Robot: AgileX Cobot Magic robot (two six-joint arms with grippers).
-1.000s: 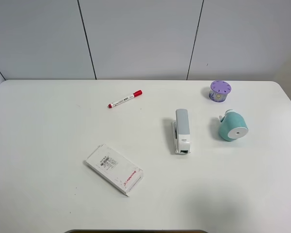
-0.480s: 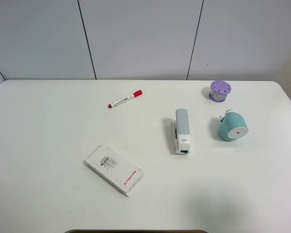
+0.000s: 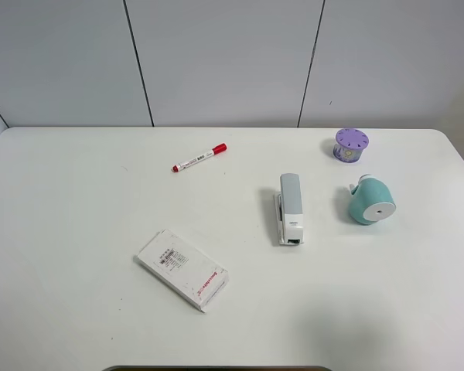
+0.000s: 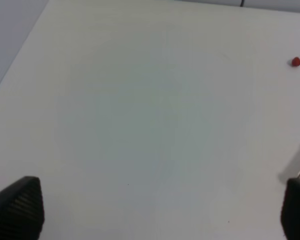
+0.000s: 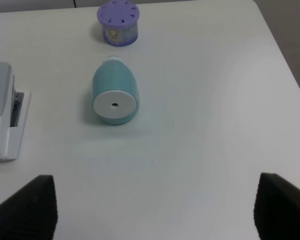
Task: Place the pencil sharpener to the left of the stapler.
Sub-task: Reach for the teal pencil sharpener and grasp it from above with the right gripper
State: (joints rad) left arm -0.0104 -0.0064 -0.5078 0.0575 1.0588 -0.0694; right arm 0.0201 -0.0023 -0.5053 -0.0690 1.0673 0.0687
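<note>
The teal pencil sharpener (image 3: pixel 370 200) lies on its side on the white table (image 3: pixel 77 216), its white round face toward the front; it is to the right of the stapler (image 3: pixel 290 208). In the right wrist view the pencil sharpener (image 5: pixel 114 96) is well ahead of my right gripper (image 5: pixel 154 207), which is open and holds nothing, and the stapler (image 5: pixel 2 117) shows at the picture's edge. My left gripper (image 4: pixel 157 210) is open over bare table. Neither gripper appears in the exterior high view.
A purple cylinder (image 3: pixel 350 144) with holes on top stands just behind the sharpener. A red-capped marker (image 3: pixel 199 158) lies at the back centre-left. A flat white packet (image 3: pixel 182 269) lies front left. The table's right edge (image 3: pixel 458 154) runs well away from the sharpener.
</note>
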